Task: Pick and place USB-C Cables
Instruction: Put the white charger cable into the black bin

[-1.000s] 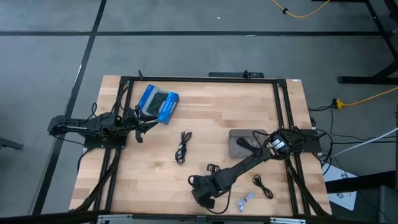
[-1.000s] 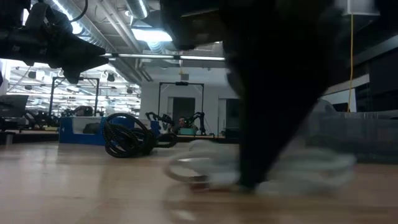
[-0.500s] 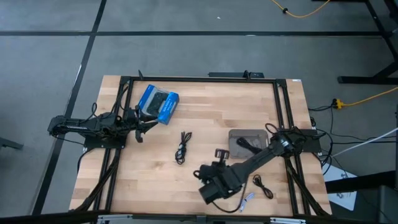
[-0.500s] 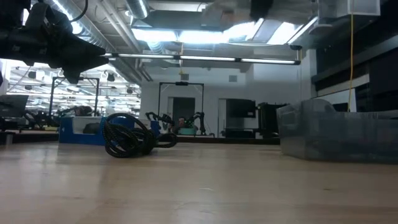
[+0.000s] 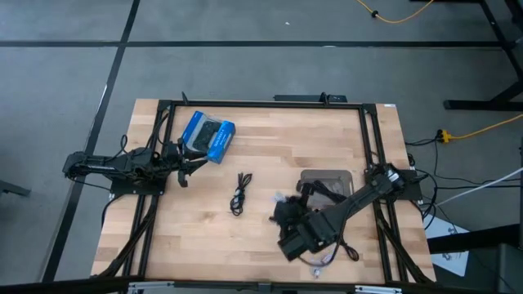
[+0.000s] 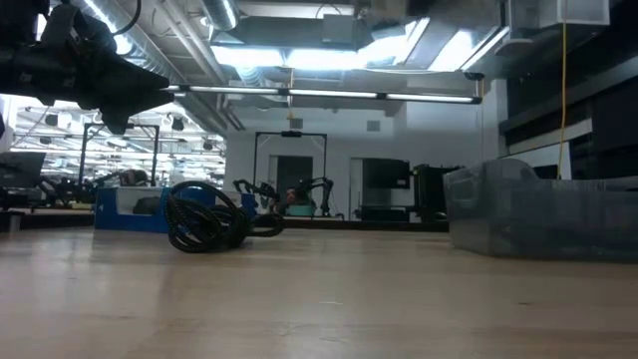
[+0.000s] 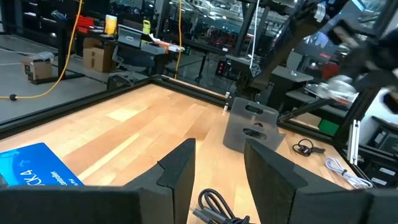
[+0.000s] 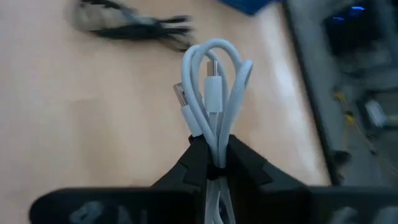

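Note:
My right gripper (image 5: 284, 206) hovers over the table's middle, just left of the clear grey tray (image 5: 328, 178), and is shut on a white USB-C cable bundle (image 8: 214, 87). A black cable (image 5: 239, 193) lies on the wood to its left and also shows in the low view (image 6: 204, 219). Another black cable (image 5: 347, 245) and a second white cable (image 5: 324, 261) lie near the near edge. A dark cable (image 5: 325, 189) rests in the tray. My left gripper (image 7: 217, 171) is open and waits at the table's left side, beside the blue package (image 5: 207, 135). My right gripper pinches the white cable bundle between its two fingers across the gathered strands (image 8: 216, 160). The looped end with both plugs (image 8: 211, 84) sticks out past the fingertips. The fingers slant down toward the table. The bundle is lifted clear of the wood.
The blue package (image 7: 31, 171) lies at the far left. The tray (image 7: 252, 127) stands right of centre, with the right arm's base to the right of it. Bare wood stretches between the black cable and the left edge, and along the far side.
My right gripper, shut on the white cable at the near edge, has risen off the table. It has moved toward the far edge and the right, nearer the tray. The white bundle has been lifted clear of the wood and no longer shows in the low view.

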`<state>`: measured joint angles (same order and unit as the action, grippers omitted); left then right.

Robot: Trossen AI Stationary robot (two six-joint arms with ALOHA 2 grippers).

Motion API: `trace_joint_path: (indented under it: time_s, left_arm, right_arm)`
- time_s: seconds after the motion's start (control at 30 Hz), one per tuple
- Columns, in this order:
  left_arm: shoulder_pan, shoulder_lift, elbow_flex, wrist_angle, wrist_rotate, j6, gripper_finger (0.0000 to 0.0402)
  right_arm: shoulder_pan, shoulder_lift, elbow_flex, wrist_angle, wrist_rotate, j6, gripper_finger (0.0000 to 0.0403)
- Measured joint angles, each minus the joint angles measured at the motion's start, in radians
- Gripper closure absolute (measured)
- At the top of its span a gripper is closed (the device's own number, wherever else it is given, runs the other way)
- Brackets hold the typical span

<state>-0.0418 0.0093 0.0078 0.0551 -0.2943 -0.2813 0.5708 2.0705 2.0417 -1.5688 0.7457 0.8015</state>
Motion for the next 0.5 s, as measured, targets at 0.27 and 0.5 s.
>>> trace_joint_path:
  time_s: [0.27,0.5]
  left_arm:
    - [0.000,0.000,0.000,0.000,0.000,0.000,0.0271]
    - [0.000,0.000,0.000,0.000,-0.001,0.000,0.0271]
  right_arm:
    - [-0.007,-0.237,-0.457,-0.002,-0.133,0.329,0.0365]
    - [0.028,-0.397,-0.741,0.028,-0.235,0.422,0.0365]
